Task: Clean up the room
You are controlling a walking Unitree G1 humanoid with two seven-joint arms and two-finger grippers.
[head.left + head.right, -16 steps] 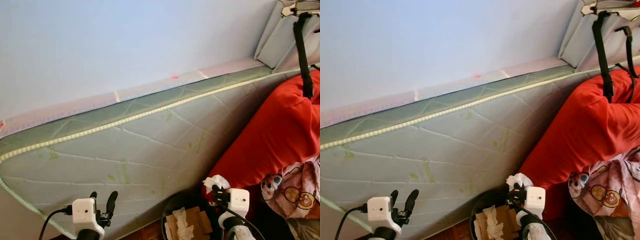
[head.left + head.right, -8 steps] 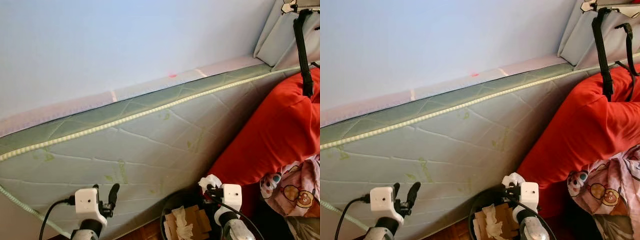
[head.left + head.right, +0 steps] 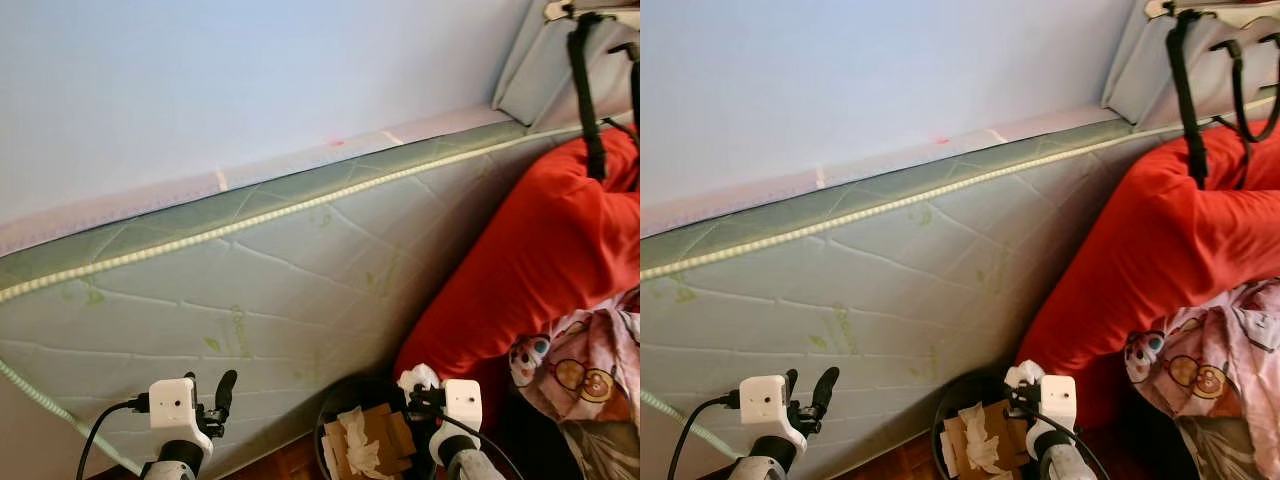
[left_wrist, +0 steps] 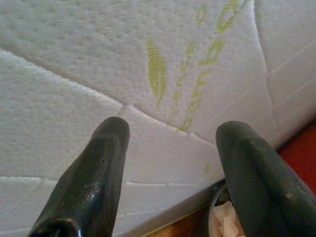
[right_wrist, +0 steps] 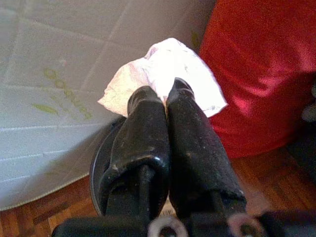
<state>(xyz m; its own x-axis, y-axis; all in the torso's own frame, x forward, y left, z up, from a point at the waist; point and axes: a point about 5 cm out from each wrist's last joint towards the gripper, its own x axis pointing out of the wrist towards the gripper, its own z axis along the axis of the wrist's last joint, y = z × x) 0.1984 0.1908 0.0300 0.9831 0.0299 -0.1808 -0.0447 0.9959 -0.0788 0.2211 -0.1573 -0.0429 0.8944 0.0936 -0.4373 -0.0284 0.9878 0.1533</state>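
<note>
Right gripper [image 5: 165, 96] hovers above the black bin [image 3: 335, 400], fingers clamped on one crumpled white tissue [image 5: 168, 64] (cardboard and paper lie inside); left gripper [image 4: 170, 143] faces the mattress [image 3: 250, 290], fingers apart.

Quilted knit mattress [image 3: 280, 290] matt and dimpled; crumpled white tissue [image 5: 165, 74]; glossy black fingers [image 5: 190, 143]; smooth red cloth cushion [image 3: 540, 260]; wood floor [image 5: 54, 205], parquet.
</note>
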